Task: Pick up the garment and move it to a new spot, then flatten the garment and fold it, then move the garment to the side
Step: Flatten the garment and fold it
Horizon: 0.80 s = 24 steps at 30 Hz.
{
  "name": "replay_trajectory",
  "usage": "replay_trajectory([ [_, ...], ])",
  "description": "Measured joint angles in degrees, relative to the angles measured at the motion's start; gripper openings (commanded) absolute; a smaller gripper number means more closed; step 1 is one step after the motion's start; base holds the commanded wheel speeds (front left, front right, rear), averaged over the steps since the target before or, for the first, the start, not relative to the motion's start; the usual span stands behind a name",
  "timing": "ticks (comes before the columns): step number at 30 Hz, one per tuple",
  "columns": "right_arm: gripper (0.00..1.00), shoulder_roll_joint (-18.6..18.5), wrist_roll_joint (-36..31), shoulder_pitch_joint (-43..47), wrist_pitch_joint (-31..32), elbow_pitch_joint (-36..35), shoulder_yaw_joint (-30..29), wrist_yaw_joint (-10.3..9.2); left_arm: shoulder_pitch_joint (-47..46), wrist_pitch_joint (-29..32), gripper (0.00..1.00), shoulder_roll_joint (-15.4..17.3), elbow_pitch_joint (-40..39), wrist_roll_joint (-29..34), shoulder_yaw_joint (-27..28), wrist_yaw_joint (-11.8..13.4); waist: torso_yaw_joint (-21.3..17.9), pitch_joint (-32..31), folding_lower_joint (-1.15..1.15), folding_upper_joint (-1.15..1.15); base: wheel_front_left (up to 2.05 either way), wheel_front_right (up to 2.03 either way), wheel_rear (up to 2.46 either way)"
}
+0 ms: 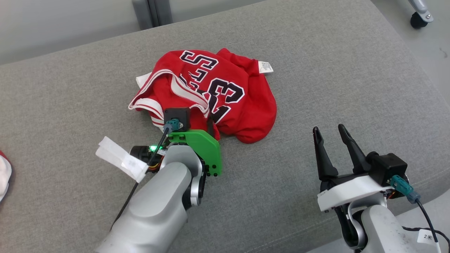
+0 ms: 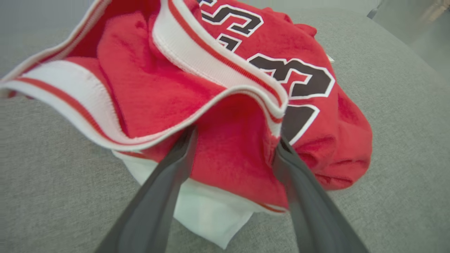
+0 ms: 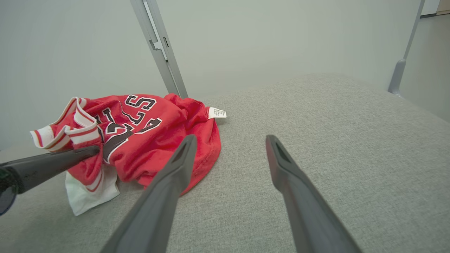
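The garment [image 1: 225, 95] is a red jersey with white-and-red trim and black numbers, lying crumpled on the grey cushion [image 1: 316, 70]. My left gripper [image 1: 197, 123] is at its near edge. In the left wrist view the left gripper [image 2: 236, 137] is open, its two fingers standing either side of a fold of the garment [image 2: 158, 88] just under the striped hem. My right gripper [image 1: 329, 129] is open and holds nothing, standing over bare cushion to the right of the garment. The right wrist view has the left gripper next to the garment [image 3: 147, 140].
A white care label [image 1: 265, 67] sticks out at the garment's far right. Another red and white cloth [image 1: 4, 174] peeks in at the left edge. A grey post [image 1: 151, 12] stands behind the cushion and a caster wheel [image 1: 418, 19] at top right. The cushion's front edge runs near my right arm.
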Motion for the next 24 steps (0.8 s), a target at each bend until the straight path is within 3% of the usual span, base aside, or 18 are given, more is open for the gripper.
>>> replay_trajectory([
  [2, 1.0, 0.0, 0.2, -0.2, 0.0, 0.0, -0.1, 0.0, -1.2, -0.6, 1.0, 0.0, 1.9, -0.1, -0.3, -1.1, 0.1, 0.2, 0.0, 0.0, 0.0, 0.0, 0.0],
  [3, 1.0, 0.0, 0.2, -0.2, 0.0, 0.0, -0.1, 0.0, -1.7, -0.5, 0.29, 0.0, 2.8, -0.1, -0.7, -2.0, 0.2, 0.3, 0.0, 0.0, 0.0, 0.0, 0.0],
  [4, 1.0, 0.0, 0.2, -0.2, 0.0, 0.0, -0.2, 0.0, -1.9, -0.5, 0.0, 0.0, 3.4, -0.3, -0.8, -2.6, 0.2, 0.4, 0.0, 0.0, 0.0, 0.0, 0.0],
  [12, 1.0, 0.0, 0.3, -0.4, 0.0, 0.1, -0.5, 0.0, -3.8, -5.1, 0.0, 0.0, 3.5, -3.7, -2.2, -7.2, 1.1, 0.2, 0.0, 0.0, 0.0, 0.0, 0.0],
  [24, 1.0, 0.0, 0.2, -0.2, 0.0, 0.5, -1.0, 0.0, -9.9, -12.7, 0.0, 0.0, -13.3, -13.3, -5.7, -13.7, 3.4, -1.8, 0.0, 0.0, 0.0, 0.0, 0.0],
])
